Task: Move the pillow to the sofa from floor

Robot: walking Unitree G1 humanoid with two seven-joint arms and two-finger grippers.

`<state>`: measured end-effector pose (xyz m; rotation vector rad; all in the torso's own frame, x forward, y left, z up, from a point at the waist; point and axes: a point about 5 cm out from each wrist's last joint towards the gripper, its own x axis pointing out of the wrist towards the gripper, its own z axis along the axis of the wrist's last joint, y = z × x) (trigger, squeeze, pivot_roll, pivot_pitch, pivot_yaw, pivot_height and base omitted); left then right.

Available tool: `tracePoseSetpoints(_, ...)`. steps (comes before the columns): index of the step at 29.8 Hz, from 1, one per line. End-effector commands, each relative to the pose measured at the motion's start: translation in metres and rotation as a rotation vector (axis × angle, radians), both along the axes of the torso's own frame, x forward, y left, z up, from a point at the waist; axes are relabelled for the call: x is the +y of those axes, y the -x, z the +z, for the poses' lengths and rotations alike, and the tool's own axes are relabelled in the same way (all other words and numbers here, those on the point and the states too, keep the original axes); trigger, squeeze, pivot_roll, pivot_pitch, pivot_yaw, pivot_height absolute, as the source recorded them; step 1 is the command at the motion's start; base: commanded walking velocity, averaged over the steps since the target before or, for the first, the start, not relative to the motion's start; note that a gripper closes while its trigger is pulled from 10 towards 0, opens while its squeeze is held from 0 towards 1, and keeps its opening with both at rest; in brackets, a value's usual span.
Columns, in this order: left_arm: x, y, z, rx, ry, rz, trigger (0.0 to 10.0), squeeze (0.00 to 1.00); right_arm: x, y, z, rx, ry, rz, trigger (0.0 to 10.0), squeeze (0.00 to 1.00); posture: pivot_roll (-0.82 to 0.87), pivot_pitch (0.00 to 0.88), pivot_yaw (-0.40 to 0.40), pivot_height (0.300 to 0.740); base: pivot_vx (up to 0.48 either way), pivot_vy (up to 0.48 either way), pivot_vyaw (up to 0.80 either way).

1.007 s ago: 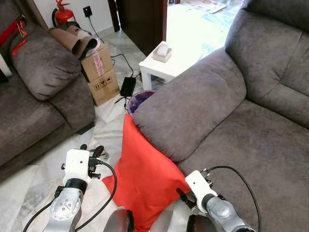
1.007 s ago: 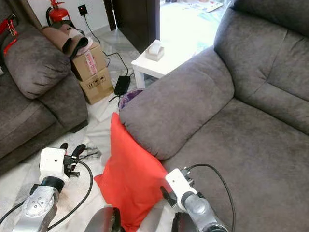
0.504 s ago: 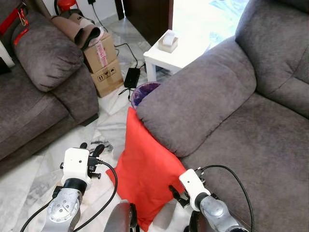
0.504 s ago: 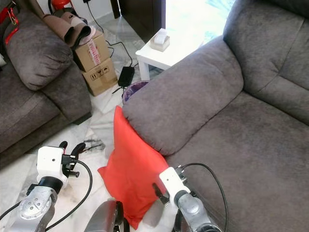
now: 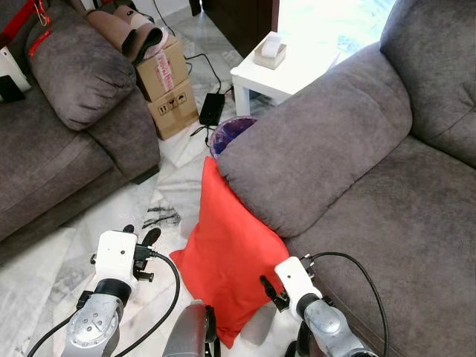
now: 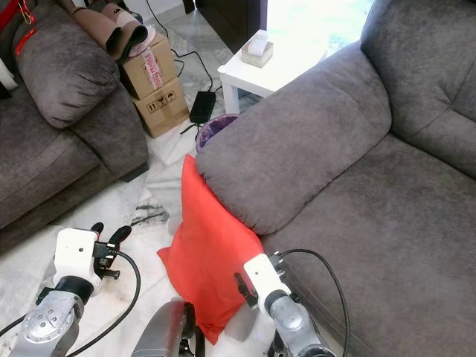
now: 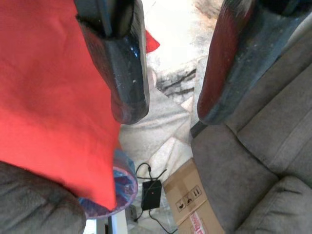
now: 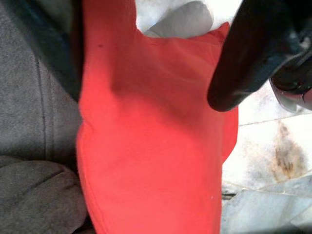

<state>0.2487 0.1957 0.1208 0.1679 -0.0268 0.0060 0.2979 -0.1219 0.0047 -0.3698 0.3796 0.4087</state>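
Marble floor (image 5: 52, 245), white veined with grey, runs between two grey sofas: a big sofa (image 5: 387, 201) on the robot's right, with a fat rounded armrest, and a second grey sofa (image 5: 52, 141) on its left. At the far end of the gap stands a small white side table (image 5: 279, 74) with a tissue box (image 5: 268, 52) on top, and near it a cardboard box (image 5: 167, 93) with rolled-up brown mats piled on it, a black power adapter (image 5: 210, 109) with its cable on the floor, and a purple-lined bin (image 5: 230, 135) tucked against the armrest. The red pillow (image 5: 227, 260) stands on edge on the floor, leaning against the big sofa's side just below the armrest, its top corner touching the bin. The left gripper (image 7: 165, 105) hovers beside the pillow's left face, fingers spread with floor visible between them. The right gripper (image 8: 146, 87) is low by the sofa's front, fingers parted either side of the pillow's near edge, not pressing it.
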Motion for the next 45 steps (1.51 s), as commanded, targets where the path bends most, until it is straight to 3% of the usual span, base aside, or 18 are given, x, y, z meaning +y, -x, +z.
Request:
tracePoseSetpoints(1,0.004,0.005,-0.005,0.035,-0.016,0.008,10.0,0.0,0.006,0.008,-0.007,0.025,-0.036,-0.011,0.0,0.0,0.26,0.346,0.115,0.636,0.0,0.0,0.0)
tracePoseSetpoints(27,-0.001,0.003,-0.015,0.081,-0.019,0.013,10.0,0.0,0.005,-0.005,0.004,-0.009,0.001,0.005,0.0,0.0,0.24,0.32,0.079,0.636,0.0,0.0,0.0)
tracePoseSetpoints(39,-0.003,-0.006,-0.016,0.075,-0.016,0.016,10.0,0.0,0.002,-0.005,0.002,0.019,0.078,0.036,0.0,0.0,0.22,0.293,0.065,0.636,0.0,0.0,0.0)
tracePoseSetpoints(45,-0.003,-0.012,-0.017,0.073,-0.004,0.016,10.0,0.0,0.001,-0.005,0.002,0.031,0.017,0.005,0.0,0.0,0.21,0.271,0.06,0.636,0.0,0.0,0.0)
